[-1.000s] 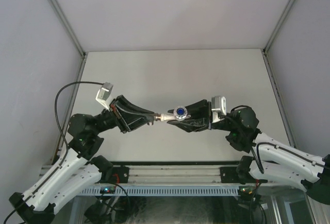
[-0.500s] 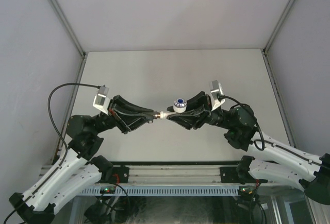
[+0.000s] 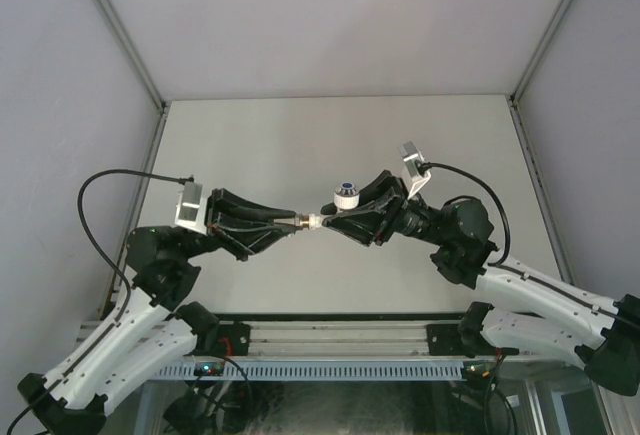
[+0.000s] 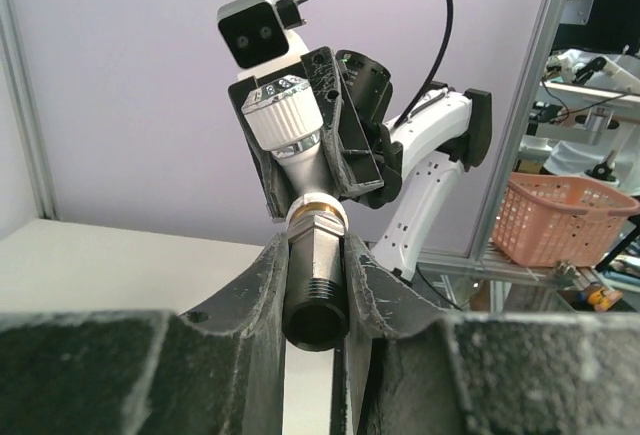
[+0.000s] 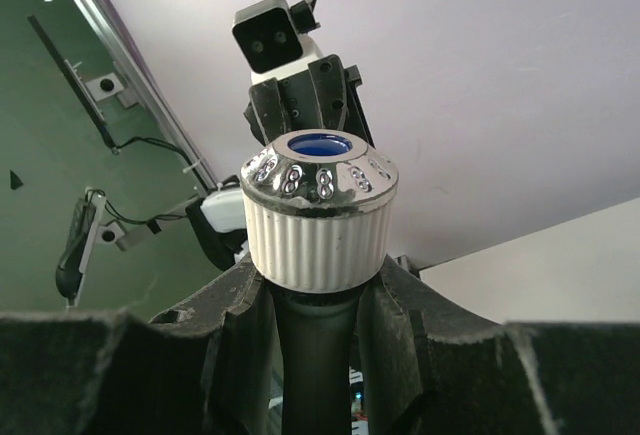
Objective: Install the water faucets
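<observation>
Holding both faucet parts up in mid-air, with the surface (image 3: 330,135) well beneath the white tap (image 4: 292,130), and meeting them end to end. Clamping the dark-grey threaded fitting (image 4: 316,295) in the left hand (image 3: 290,223), with the fingers (image 4: 262,290) pressed flat on either side of it, apparently to keep its bore in line with the tap's stem. Gripping the tap itself in the right hand (image 3: 328,222), closed on the stem just under the ribbed knob (image 5: 318,220), leaving the knob and its blue cap (image 5: 320,144) free and the tap's other end exposed toward the fitting. Touching the brass collar (image 4: 316,217) of the fitting against that end of the tap, probably seating or threading the joint. Judging the install as under way, not finished. Calling next for turning one part about the shared axis while bracing the other. Risking a cross-threaded or jammed joint if the fitting tilts off the tap's line.
</observation>
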{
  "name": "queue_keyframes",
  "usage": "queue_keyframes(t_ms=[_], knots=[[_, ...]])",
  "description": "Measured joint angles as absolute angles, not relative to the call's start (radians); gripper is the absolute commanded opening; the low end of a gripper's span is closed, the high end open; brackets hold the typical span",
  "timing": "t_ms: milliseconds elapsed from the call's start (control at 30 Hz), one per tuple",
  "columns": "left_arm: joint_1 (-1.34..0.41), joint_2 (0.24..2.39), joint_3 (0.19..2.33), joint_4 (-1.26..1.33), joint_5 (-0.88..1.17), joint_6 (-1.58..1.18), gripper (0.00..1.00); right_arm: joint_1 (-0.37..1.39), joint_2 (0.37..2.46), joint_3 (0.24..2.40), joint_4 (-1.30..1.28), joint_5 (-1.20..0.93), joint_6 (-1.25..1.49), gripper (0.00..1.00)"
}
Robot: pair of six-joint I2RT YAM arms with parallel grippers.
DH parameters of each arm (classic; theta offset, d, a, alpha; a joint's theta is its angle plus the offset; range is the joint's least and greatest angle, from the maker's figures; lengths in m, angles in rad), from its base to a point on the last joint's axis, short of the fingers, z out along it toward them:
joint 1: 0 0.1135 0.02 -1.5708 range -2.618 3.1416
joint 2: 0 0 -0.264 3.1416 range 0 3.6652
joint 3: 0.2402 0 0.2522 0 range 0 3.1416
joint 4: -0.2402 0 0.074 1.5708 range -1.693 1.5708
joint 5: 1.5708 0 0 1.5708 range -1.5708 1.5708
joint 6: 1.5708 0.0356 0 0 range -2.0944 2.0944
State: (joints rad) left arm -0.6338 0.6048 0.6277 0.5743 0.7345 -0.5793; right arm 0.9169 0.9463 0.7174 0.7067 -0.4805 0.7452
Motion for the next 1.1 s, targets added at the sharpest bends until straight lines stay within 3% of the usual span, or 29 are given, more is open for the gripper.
queue_keyframes(t_ms=[500, 1100], knots=[[-0.633, 0.629, 0.628, 0.604, 0.773, -0.399, 0.00, 0.898, 0.942, 0.718, 0.624, -0.416, 0.960, 0.00], [-0.629, 0.579, 0.630, 0.369, 0.789, 0.078, 0.00, 0.813, 1.033, 0.719, 0.567, -0.466, 1.274, 0.00]])
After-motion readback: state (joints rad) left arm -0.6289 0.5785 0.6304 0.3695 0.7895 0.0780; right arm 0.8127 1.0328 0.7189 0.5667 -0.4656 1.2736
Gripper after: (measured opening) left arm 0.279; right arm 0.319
